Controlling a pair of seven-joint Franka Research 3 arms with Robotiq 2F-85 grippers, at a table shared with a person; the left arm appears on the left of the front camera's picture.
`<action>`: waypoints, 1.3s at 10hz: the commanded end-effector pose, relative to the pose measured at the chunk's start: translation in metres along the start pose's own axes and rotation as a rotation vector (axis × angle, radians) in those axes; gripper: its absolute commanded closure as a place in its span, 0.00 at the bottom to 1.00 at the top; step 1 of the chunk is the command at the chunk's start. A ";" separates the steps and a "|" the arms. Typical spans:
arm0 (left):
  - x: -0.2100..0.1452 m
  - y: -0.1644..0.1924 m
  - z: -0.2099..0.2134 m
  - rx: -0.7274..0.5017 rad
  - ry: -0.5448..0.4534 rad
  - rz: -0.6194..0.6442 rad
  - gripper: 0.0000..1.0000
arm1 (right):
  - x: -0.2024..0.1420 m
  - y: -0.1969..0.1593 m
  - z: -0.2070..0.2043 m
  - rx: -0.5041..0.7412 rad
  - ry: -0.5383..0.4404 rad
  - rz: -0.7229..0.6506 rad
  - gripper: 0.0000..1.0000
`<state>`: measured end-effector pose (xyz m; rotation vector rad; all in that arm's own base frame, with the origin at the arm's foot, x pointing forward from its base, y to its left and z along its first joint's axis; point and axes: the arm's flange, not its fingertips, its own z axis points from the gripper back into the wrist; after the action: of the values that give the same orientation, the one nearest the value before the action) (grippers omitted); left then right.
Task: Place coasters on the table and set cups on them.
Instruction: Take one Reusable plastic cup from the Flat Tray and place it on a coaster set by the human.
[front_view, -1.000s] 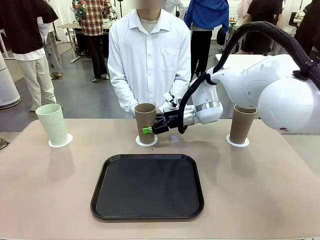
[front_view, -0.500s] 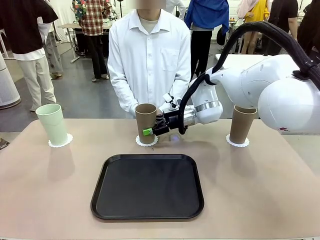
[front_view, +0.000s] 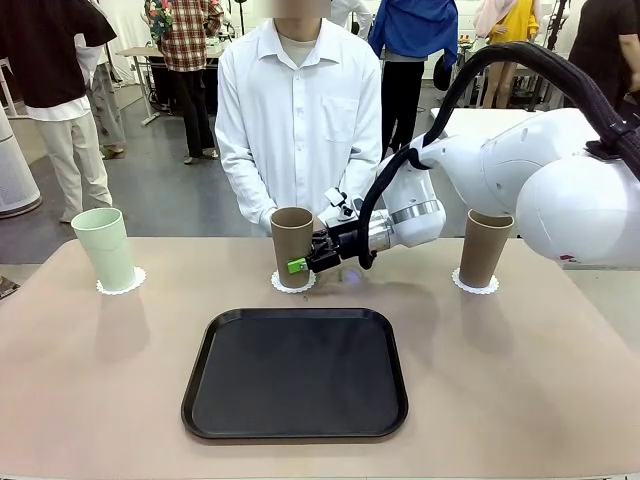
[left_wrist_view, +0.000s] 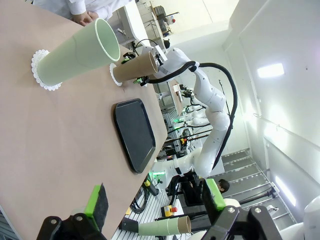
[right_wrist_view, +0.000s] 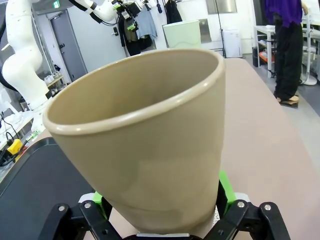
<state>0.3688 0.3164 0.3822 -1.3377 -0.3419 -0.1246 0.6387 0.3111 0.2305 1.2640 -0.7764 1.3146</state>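
**Three cups on coasters, right jaws spread around the middle one**

On the plain beige-tan desk (front_view: 520, 380), three tall tapered matte tumblers were seen standing upright, each on its own thin round white lace-edged coaster. The pale mint green cup (front_view: 104, 248) was placed at the robot's left on the left coaster (front_view: 121, 283). The middle tan-brown cup (front_view: 291, 246) was set on the middle coaster (front_view: 293, 283), just in front of a person in a white shirt (front_view: 298, 115) at the far side. The second tan-brown cup (front_view: 485, 247) was placed at the robot's right on the right coaster (front_view: 475, 283), partly behind the white right arm.

A black rounded-corner tray (front_view: 295, 373) was laid flat on the near half of the desk, below the middle cup and apart from all three coasters.

The right gripper (front_view: 303, 259) was reached in from the right at the lower part of the middle cup. In the right wrist view its jaws were spread wide, a green pad (right_wrist_view: 224, 189) on either side of the cup's base (right_wrist_view: 150, 150); whether the pads touched the cup could not be told.

The left gripper (left_wrist_view: 155, 202) was held well back from the mint green cup (left_wrist_view: 77, 50), its jaws wide apart with nothing between them.
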 end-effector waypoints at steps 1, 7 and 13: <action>-0.001 -0.003 0.001 0.004 -0.003 0.002 0.00 | 0.005 -0.005 0.004 0.030 0.028 -0.026 0.00; -0.001 -0.003 0.001 0.004 -0.003 0.002 0.00 | 0.000 -0.006 0.010 0.013 0.055 -0.030 0.00; -0.001 -0.003 0.001 0.004 -0.003 0.002 0.00 | -0.003 -0.003 0.022 -0.011 0.083 -0.050 0.00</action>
<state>0.3688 0.3164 0.3822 -1.3376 -0.3419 -0.1246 0.6449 0.2949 0.2281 1.2294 -0.7281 1.3162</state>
